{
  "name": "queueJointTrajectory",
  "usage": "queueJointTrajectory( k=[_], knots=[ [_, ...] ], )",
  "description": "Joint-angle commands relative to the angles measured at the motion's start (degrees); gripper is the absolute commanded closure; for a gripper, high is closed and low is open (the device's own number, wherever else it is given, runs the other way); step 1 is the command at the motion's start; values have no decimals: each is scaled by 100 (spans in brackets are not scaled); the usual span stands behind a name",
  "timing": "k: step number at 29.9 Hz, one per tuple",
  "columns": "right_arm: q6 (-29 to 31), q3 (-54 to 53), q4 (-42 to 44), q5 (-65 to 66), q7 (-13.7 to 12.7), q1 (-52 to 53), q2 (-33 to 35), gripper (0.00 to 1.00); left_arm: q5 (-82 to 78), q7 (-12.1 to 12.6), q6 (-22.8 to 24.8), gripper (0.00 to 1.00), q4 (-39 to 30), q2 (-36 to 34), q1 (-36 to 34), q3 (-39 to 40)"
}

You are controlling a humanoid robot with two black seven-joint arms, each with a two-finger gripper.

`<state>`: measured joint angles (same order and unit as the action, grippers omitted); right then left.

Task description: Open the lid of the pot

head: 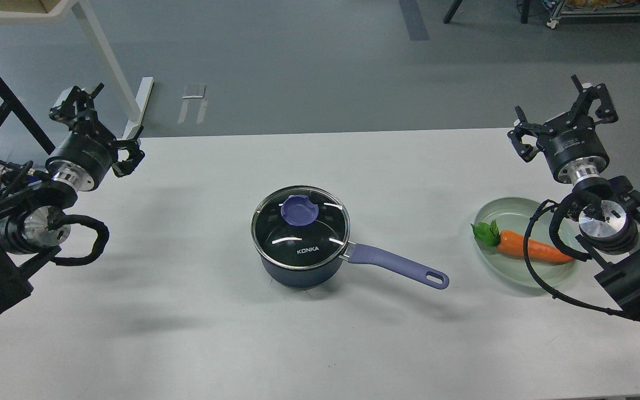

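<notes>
Single view only, taken from head height, looking forward and steeply down onto a white table (pixel 186 344). Table fills the lower two thirds, far edge running across the upper part; grey floor beyond it at the top. Set at middling range, near enough to read white lettering on the lid (pixel 300 226) at centre. Left arm entering from the left edge, right arm from the right edge (both cut off by the borders). No second view, so nothing shared between cameras.
</notes>
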<state>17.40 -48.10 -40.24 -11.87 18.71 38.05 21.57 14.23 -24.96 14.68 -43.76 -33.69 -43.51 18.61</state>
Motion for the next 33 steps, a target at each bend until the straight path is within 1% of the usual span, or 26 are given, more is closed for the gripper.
queueJointTrajectory(
  k=[1,6,10,14,16,18,20,23,26,30,31,33],
  knots=[
    [0,-15,-11,0,1,1,-3,0,-17,0,-8,1,8,-24,0,-15],
    [-9,37,-98,9,-7,1,58,0,-8,9,-44,1,-1,-24,-26,3],
    [-18,81,-247,27,-7,10,154,0,0,8,-202,1,-1,-24,-70,29],
    [-70,108,-642,245,-16,10,716,0,-70,114,-255,1,25,-67,-96,47],
    [-140,117,-871,578,-16,10,989,0,-79,254,-228,1,25,-103,-114,12],
    [-202,160,-1064,1008,-25,27,1182,0,-105,473,-228,1,25,-129,-123,11],
    [-272,318,-1301,1387,-25,132,1367,0,-158,492,-228,1,25,-164,-123,29],
    [-343,844,-1618,1670,-25,466,1762,0,-175,448,-193,1,-1,-392,-123,55],
    [-343,1582,-1724,1696,-25,975,2018,0,-175,448,-193,1,-27,-489,-158,55],
    [-334,2699,-1970,1784,-25,1749,2158,0,-184,553,-202,1,-54,-560,-281,-50],
    [-325,3136,-2032,1950,-16,2055,2211,0,-184,571,-193,1,-54,-568,-272,-59],
    [-316,3594,-2041,2318,-16,2381,2220,0,-193,632,-193,1,-45,-577,-255,-111]
  ],
)
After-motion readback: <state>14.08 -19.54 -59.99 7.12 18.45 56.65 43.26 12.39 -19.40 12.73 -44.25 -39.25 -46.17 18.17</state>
